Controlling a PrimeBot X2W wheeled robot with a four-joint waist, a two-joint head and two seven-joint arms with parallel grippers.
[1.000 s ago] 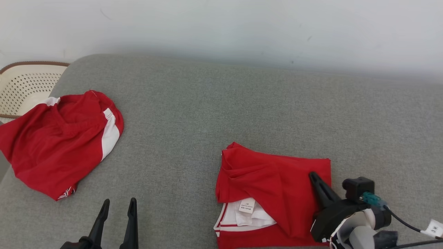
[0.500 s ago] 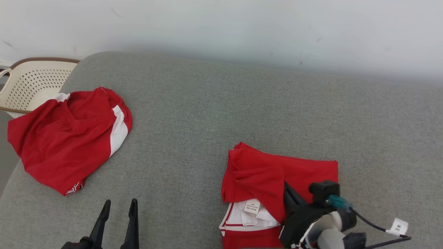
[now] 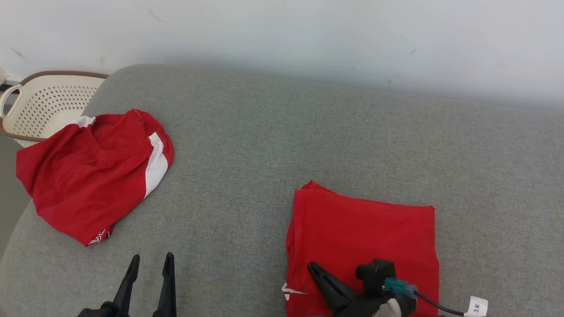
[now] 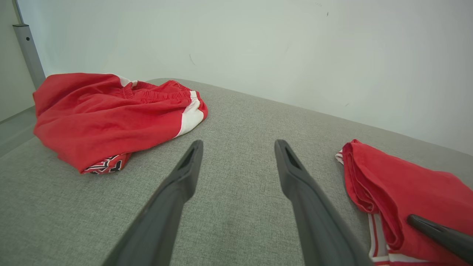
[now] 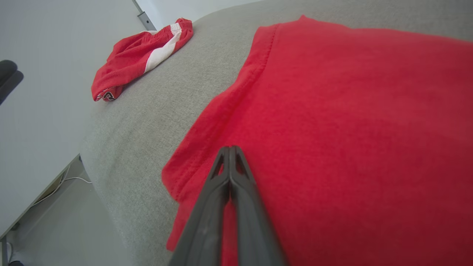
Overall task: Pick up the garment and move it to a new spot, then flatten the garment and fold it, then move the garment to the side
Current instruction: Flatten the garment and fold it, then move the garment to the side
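The folded red shirt (image 3: 365, 237) lay at the front edge of the cushion (image 3: 264, 145), right of middle. My right claw (image 3: 313, 267) was shut and empty, tips resting on it. The left claw (image 3: 151, 257) gaped wide, holding nothing. The cloth looked soft, light and limp, so I judged I'd pinch all layers at the folded left edge.

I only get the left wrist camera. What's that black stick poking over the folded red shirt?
Observer: That's the right claw, its fingers pressed shut, tips over the folded red garment.
Operator: Is anything hiding behind the red shorts?
Observer: Yes, the head view shows a cream basket full of little holes just past them.
Operator: Anything lying down below?
Observer: The right wrist view shows a thin white cable on the floor.
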